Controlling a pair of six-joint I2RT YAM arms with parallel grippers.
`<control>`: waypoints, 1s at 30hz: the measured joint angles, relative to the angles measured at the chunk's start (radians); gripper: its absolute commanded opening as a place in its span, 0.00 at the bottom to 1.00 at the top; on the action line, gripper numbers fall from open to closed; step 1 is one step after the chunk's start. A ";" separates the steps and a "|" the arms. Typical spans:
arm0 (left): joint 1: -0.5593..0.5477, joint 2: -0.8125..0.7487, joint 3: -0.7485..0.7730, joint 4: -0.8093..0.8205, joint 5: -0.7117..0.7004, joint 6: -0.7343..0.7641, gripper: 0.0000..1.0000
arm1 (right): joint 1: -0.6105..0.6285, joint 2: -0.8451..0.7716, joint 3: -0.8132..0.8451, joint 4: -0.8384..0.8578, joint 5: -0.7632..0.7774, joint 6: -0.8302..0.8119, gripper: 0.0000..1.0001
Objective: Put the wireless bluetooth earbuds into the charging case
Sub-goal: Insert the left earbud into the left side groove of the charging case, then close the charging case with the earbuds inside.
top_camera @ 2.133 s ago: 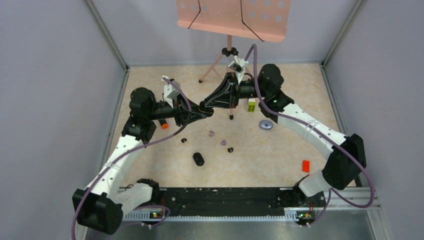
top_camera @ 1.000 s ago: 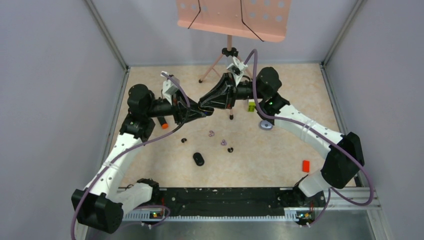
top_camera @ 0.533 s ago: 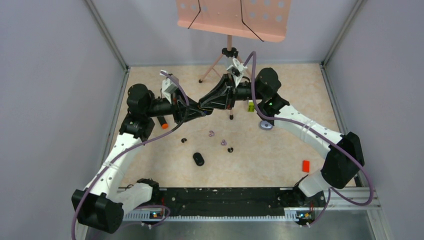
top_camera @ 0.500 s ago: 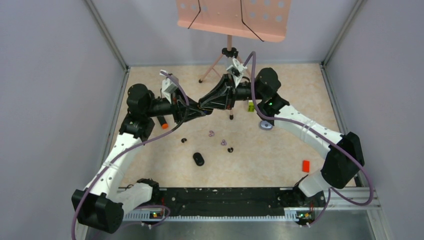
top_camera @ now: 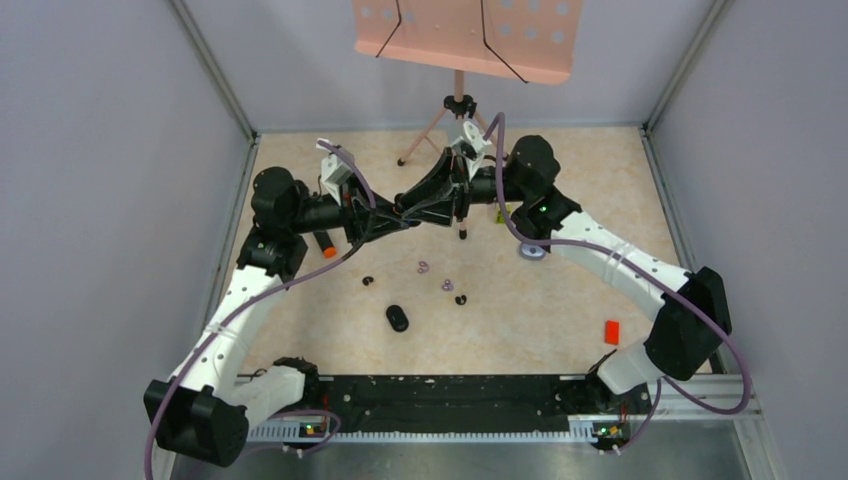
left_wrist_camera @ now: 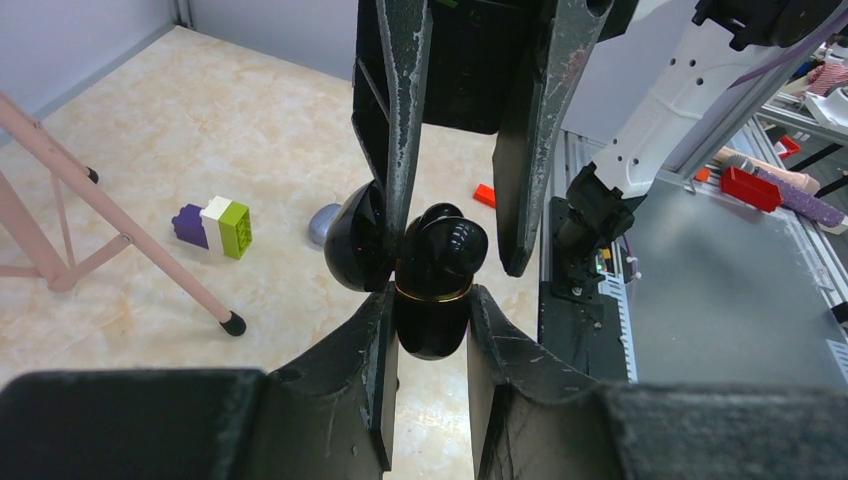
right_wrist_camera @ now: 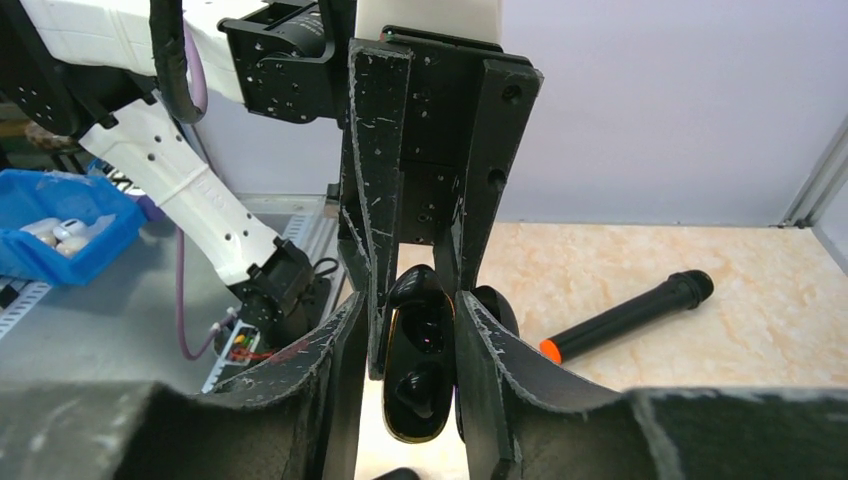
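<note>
My left gripper (left_wrist_camera: pixel 430 295) is shut on an open black charging case (left_wrist_camera: pixel 432 320) with a gold rim, held in the air above the table's middle (top_camera: pixel 404 212). Its lid (left_wrist_camera: pixel 355 240) hangs open to one side. A black earbud (left_wrist_camera: pixel 452 238) sits in the case top and also shows in the right wrist view (right_wrist_camera: pixel 415 392). My right gripper (right_wrist_camera: pixel 410 305) straddles the case top with its jaws apart. Two black earbuds (top_camera: pixel 368 280) (top_camera: pixel 461 299) and two pale purple earbuds (top_camera: pixel 423 267) (top_camera: pixel 447 285) lie on the table.
A second black case (top_camera: pixel 398 318), a grey oval case (top_camera: pixel 532 250), a red block (top_camera: pixel 611 331), a green-and-purple block (top_camera: pixel 503 210) and an orange-tipped black microphone (top_camera: pixel 325 245) lie around. A pink music stand's legs (top_camera: pixel 430 130) stand at the back.
Both grippers stay together at the case. The right wrist has turned a little, and the left wrist has risen a little.
</note>
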 measured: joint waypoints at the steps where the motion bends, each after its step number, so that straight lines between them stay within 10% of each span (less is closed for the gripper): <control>1: 0.001 0.000 0.000 0.000 -0.001 0.000 0.00 | 0.000 -0.003 0.000 -0.008 0.000 -0.009 0.39; 30: 0.000 -0.016 -0.095 0.116 -0.064 -0.015 0.00 | 0.016 -0.019 0.184 -0.465 0.148 -0.155 0.64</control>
